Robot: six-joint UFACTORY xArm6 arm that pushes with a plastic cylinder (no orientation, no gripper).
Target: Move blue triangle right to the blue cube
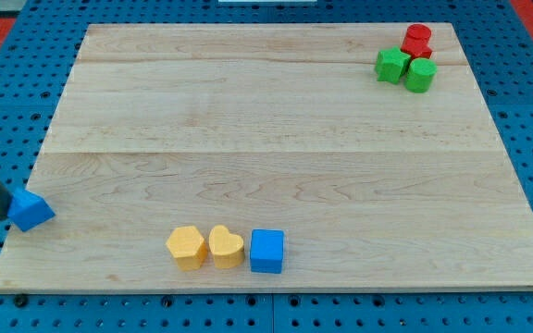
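The blue triangle (pixel 30 209) lies at the board's left edge, low in the view. The blue cube (pixel 267 251) sits near the bottom edge, a little left of centre, far to the triangle's right. My rod comes in from the view's left edge as a dark bar, and my tip (pixel 7 215) touches the triangle's left side. The tip stands off the board's left edge, to the left of all blocks.
A yellow heart (pixel 226 247) and a yellow block (pixel 186 247) sit in a row just left of the blue cube. Two red blocks (pixel 417 41) and two green blocks (pixel 405 68) cluster at the top right. The wooden board (pixel 276 148) lies on blue pegboard.
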